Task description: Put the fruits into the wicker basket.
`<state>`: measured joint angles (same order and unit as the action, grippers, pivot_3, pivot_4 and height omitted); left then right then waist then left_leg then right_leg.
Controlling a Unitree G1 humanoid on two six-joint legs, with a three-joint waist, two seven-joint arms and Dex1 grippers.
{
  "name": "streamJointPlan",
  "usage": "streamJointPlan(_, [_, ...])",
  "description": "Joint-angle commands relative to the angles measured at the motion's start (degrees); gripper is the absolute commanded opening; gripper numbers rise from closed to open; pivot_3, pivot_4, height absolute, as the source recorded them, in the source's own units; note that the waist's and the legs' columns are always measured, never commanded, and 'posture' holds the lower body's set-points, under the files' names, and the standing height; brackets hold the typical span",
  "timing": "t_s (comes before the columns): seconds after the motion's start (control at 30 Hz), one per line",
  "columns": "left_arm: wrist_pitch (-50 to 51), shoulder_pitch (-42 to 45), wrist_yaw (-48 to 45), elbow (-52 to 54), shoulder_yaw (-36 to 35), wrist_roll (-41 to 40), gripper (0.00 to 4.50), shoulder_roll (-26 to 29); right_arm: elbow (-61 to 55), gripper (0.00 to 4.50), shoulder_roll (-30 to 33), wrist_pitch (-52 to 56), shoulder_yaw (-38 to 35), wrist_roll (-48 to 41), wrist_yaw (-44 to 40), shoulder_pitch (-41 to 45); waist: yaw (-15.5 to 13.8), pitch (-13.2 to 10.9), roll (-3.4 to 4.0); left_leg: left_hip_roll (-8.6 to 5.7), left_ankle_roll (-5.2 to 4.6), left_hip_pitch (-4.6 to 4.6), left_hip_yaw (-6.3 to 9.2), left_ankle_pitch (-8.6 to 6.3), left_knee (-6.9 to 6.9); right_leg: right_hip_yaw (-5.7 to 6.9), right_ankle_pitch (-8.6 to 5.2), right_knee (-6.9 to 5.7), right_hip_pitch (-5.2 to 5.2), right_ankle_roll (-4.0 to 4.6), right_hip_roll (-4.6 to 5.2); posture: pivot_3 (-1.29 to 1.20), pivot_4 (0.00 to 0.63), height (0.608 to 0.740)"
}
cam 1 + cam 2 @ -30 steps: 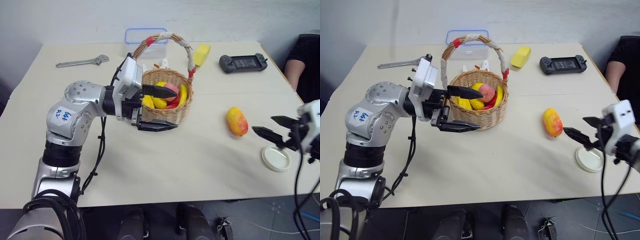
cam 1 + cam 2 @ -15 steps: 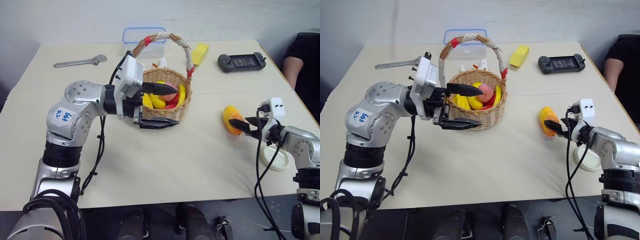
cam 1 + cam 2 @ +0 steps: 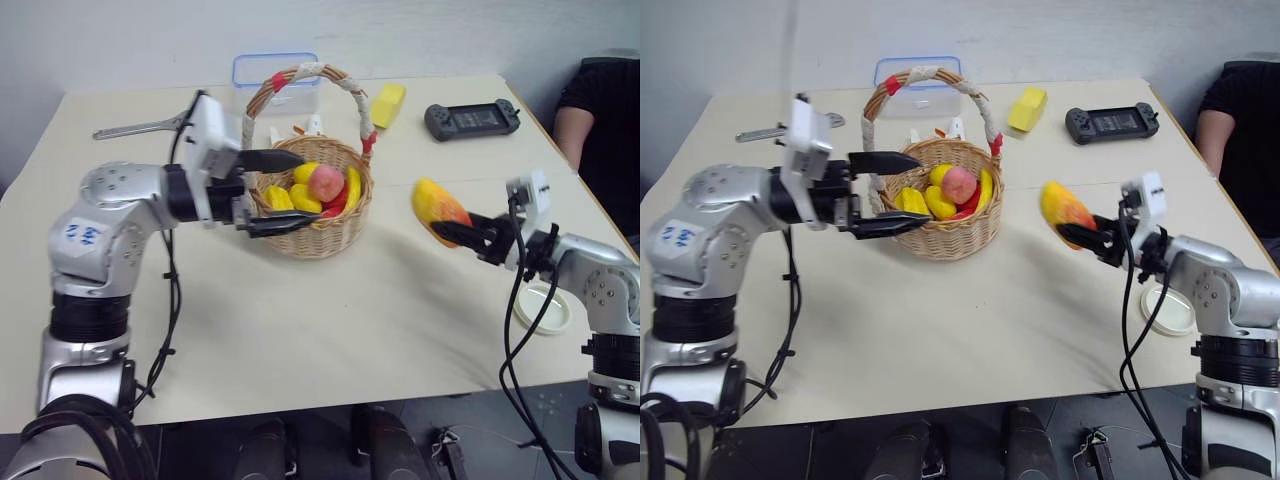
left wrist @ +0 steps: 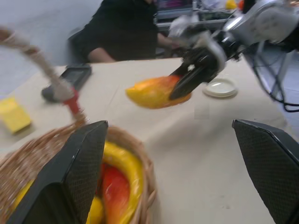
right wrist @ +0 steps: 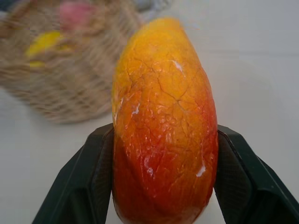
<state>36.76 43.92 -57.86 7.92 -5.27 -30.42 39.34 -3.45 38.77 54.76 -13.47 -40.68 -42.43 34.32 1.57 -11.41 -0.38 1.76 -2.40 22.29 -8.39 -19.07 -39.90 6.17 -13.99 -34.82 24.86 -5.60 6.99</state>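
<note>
Above table (image 3: 330, 300), right tool (image 3: 452, 229) grips mango (image 3: 436, 205) near wicker basket (image 3: 315, 205).

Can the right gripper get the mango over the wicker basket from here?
Probably yes: the right gripper holds the mango above the table, with bare table before the wicker basket.

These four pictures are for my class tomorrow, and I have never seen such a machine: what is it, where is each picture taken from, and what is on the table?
It is a two-armed robot. Two pictures come from its head, one from each wrist. On the beige table stands a round woven wicker basket holding a pinkish peach among yellow fruit. The right gripper holds an oval yellow-orange mango in the air. The left gripper stands open, one finger on each side of the basket's rim. Behind lie a wrench, a clear box, a yellow block and a black game controller.
</note>
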Motion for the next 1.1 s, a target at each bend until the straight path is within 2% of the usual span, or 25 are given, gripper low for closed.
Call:
streamJointPlan(0.03, [2.7, -2.4, 1.5, 2.2, -6.2, -3.1, 4.5, 3.5, -7.9, 2.4, -3.7, 3.9, 3.2, -4.6, 2.3, 7.0, 0.4, 0.0, 0.0, 0.01, 0.02, 0.01, -0.04, 0.0, 0.0, -0.04, 0.0, -0.05, 0.07, 0.01, -0.01, 0.0, 0.15, 0.74])
streamJointPlan(0.27, [5.4, -4.9, 3.3, 6.0, -9.2, -6.0, 4.5, 6.6, 0.8, 2.4, -12.4, 3.1, 12.8, 1.4, 6.1, 19.2, -0.5, 0.0, -0.01, -0.06, 0.09, 0.4, -0.07, -0.01, -0.05, -0.05, -0.08, -0.26, 0.53, 0.14, 0.05, 0.0, 0.15, 0.74])
streamJointPlan(0.4, [5.2, -5.0, 5.1, 7.3, -8.9, -6.6, 4.5, 6.1, 12.9, 2.4, -18.2, -3.9, 17.9, 9.2, 7.3, 25.5, 0.1, 0.0, -0.01, -0.1, 0.05, 0.51, -0.1, 0.01, -0.07, -0.03, -0.07, -0.29, 0.65, 0.12, 0.08, 0.0, 0.15, 0.74])
streamJointPlan(0.53, [5.0, -5.6, 5.9, 8.7, -8.5, -7.0, 4.5, 5.8, 16.5, 3.74, -20.2, -6.6, 19.0, 11.9, 5.6, 27.5, 0.1, 0.0, 0.0, -0.03, 0.1, 0.56, -0.1, 0.02, -0.03, -0.03, -0.08, -0.27, 0.71, 0.13, -0.06, 0.0, 0.15, 0.74])
streamJointPlan(0.6, [4.4, -6.1, 6.1, 8.9, -8.3, -6.7, 4.5, 5.8, 14.1, 4.38, -20.1, -6.0, 18.6, 11.0, 4.2, 27.2, 0.1, 0.0, 0.0, -0.01, 0.11, 0.62, -0.1, 0.01, -0.03, -0.04, -0.08, -0.24, 0.75, 0.13, -0.08, 0.0, 0.15, 0.74])
streamJointPlan(0.63, [4.1, -6.3, 6.3, 8.8, -8.2, -6.4, 4.5, 5.8, 12.0, 4.45, -19.6, -5.4, 18.2, 10.5, 3.8, 26.6, 0.2, 0.0, 0.0, -0.01, 0.11, 0.66, -0.1, 0.01, -0.03, -0.05, -0.08, -0.23, 0.78, 0.13, -0.09, 0.0, 0.15, 0.74])
streamJointPlan(0.9, [2.9, -5.4, 6.9, 8.2, -7.2, -6.2, 4.5, 5.7, -5.2, 4.45, -11.0, 2.1, 8.6, 5.3, 5.6, 18.2, -0.2, 0.0, -0.02, 0.01, 0.14, 0.73, -0.03, 0.02, -0.07, -0.06, -0.07, -0.22, 0.8, 0.13, -0.14, 0.0, 0.15, 0.74])
streamJointPlan(1.03, [2.2, -4.4, 6.7, 7.5, -6.2, -6.1, 4.5, 5.3, -4.1, 4.45, -9.0, -2.3, 8.3, 9.6, 8.2, 15.1, 0.2, 0.0, -0.01, 0.02, 0.16, 0.68, -0.08, 0.03, -0.07, -0.09, -0.07, -0.26, 0.79, 0.13, -0.16, 0.0, 0.15, 0.74])
streamJointPlan(1.1, [1.5, -3.9, 6.6, 6.9, -5.4, -5.6, 4.5, 5.1, 0.6, 4.45, -10.6, -7.8, 9.5, 12.7, 8.5, 16.3, 0.5, 0.0, -0.01, 0.08, 0.22, 0.59, -0.18, 0.06, -0.04, -0.18, -0.07, -0.3, 0.8, 0.14, -0.26, 0.0, 0.15, 0.74])
